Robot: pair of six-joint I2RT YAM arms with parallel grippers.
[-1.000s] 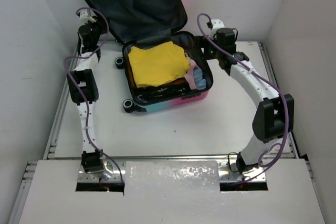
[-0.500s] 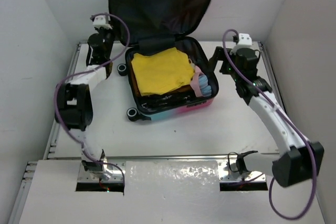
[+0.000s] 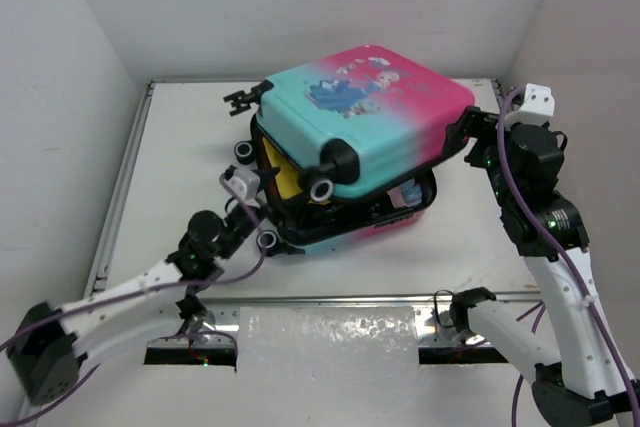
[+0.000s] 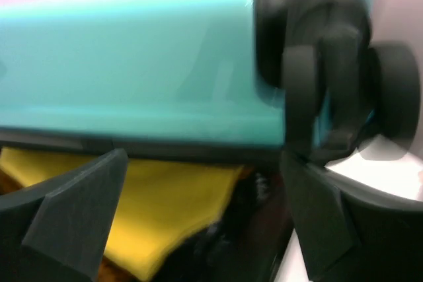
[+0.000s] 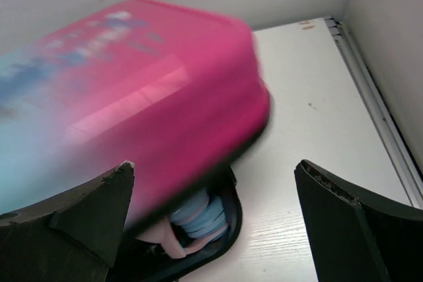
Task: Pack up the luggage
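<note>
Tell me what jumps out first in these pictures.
A pink-and-teal suitcase with a cartoon print sits on the table, its lid down but not quite shut. A yellow cloth shows through the gap at the wheel end, with a blue bundle peeking out at the pink end.

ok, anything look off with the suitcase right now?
Yes. The luggage is not shut: its lid lies skewed on the base. Through the gap on the wheel side some yellow cloth shows, and a light-blue bundle sits in the gap at the pink end.
</note>
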